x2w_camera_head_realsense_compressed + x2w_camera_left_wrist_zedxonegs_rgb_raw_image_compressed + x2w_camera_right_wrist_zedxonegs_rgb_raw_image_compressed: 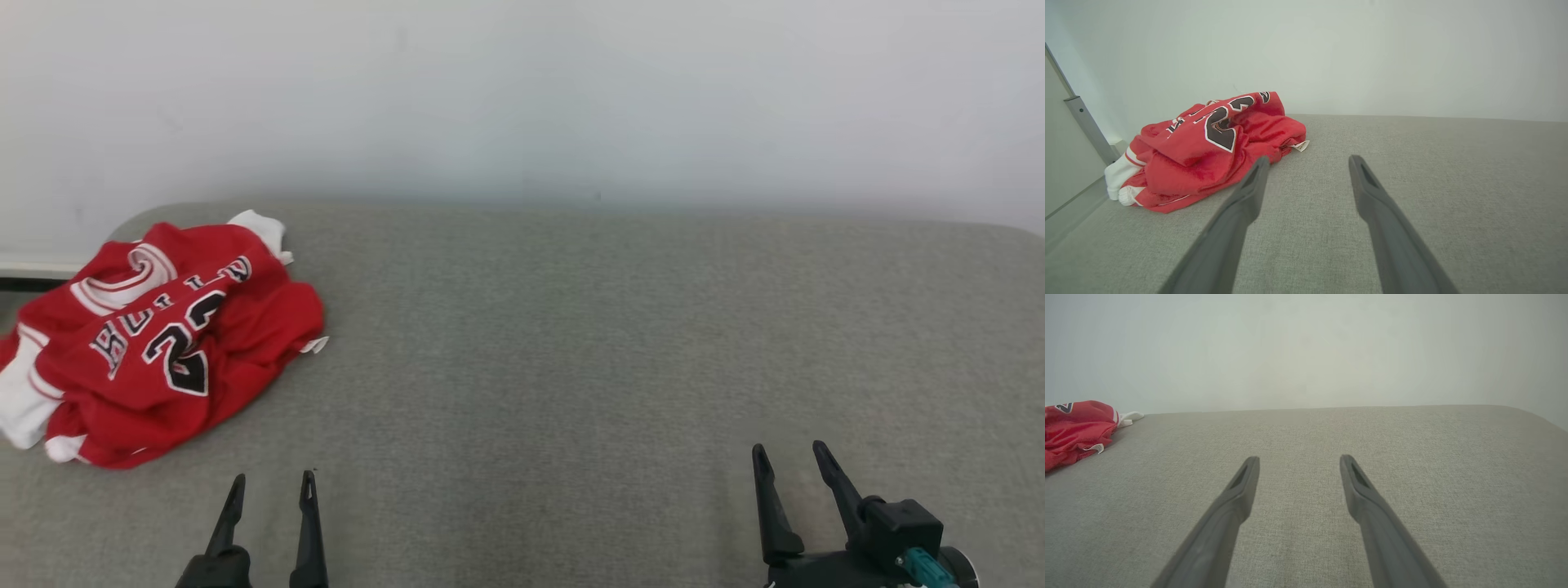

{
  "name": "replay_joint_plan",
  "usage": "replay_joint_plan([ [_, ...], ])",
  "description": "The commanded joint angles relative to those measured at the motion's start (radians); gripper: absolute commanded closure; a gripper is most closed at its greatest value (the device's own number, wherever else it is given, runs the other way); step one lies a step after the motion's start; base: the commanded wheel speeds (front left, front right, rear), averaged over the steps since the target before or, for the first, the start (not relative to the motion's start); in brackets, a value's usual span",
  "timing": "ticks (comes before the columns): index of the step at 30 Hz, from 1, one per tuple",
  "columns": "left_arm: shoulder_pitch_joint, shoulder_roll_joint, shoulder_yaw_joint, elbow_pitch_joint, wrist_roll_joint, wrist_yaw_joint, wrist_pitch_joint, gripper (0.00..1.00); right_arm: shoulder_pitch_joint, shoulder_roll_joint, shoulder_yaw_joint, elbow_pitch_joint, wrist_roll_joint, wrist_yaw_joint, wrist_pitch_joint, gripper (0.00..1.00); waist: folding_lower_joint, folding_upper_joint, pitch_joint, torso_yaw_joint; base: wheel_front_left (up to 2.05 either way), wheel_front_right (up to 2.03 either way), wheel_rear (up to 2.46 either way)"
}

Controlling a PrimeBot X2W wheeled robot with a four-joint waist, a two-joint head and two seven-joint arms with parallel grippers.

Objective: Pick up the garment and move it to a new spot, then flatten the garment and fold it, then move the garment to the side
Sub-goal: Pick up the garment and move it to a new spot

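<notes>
First, reach the left gripper [273, 476] forward and leftward to the garment [163, 343]; aim for a raised fold on the near edge of the red heap, and pinch deep enough to catch cloth, not the grey padded surface [571, 367]. Lies crumpled at the left end, near the wall. Stands spread wide, empty, touching nothing; likewise the right gripper [789, 447], well apart from the garment.
</notes>
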Motion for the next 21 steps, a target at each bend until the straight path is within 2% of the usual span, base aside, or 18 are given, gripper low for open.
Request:
replay_joint_plan([
  [1,0.007,0.002,0.004,0.001,0.011,0.003,-0.004,0.00,0.010,0.000,0.003,-0.004,0.001,0.003,0.002,0.00,0.0000,0.0000,-0.009,0.050,0.00,0.00,0.00],
  [21,0.020,0.017,0.042,0.001,0.007,0.012,-0.004,0.00,0.003,0.001,0.060,-0.008,0.021,0.003,-0.004,0.00,0.0000,0.0000,0.006,0.396,0.00,0.00,0.00],
])
